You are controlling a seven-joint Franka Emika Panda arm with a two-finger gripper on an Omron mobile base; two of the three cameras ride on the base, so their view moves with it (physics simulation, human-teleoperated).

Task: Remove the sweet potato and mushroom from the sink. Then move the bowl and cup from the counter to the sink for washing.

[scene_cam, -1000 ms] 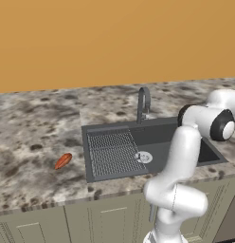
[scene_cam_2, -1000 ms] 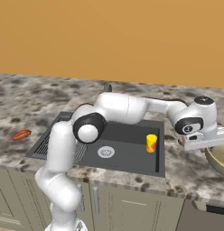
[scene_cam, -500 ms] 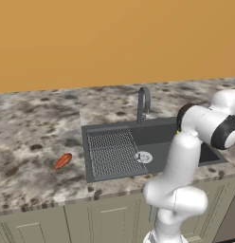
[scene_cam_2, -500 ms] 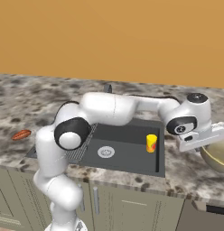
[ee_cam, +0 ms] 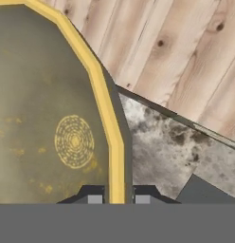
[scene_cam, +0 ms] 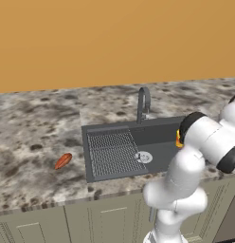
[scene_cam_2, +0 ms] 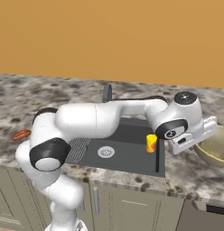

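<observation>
My gripper (ee_cam: 118, 197) is shut on the yellow rim of the tan-gold bowl (ee_cam: 53, 123), one fingertip inside and one outside. The hand (scene_cam_2: 200, 139) holds the bowl (scene_cam_2: 218, 146) at the counter's right end, just right of the sink (scene_cam_2: 127, 145). The yellow cup (scene_cam_2: 151, 143) stands upright in the sink's right part, and a sliver of the cup (scene_cam: 178, 138) shows behind the arm. On the counter left of the sink (scene_cam: 157, 142) lies the orange-red sweet potato (scene_cam: 63, 161), also (scene_cam_2: 21, 134). The mushroom is out of view.
The grey arched faucet (scene_cam: 144, 102) rises behind the basin, and the ribbed drainer grid (scene_cam: 112, 152) fills its left part. My arm stretches across the sink from the left. In the hand view the counter's edge (ee_cam: 185, 123) runs just past the bowl, wooden floor beyond it.
The arm's lower joint has swung left off the sink in the right base view. The hand has stayed at the bowl's rim, and the bowl sits slightly higher in the right base view.
</observation>
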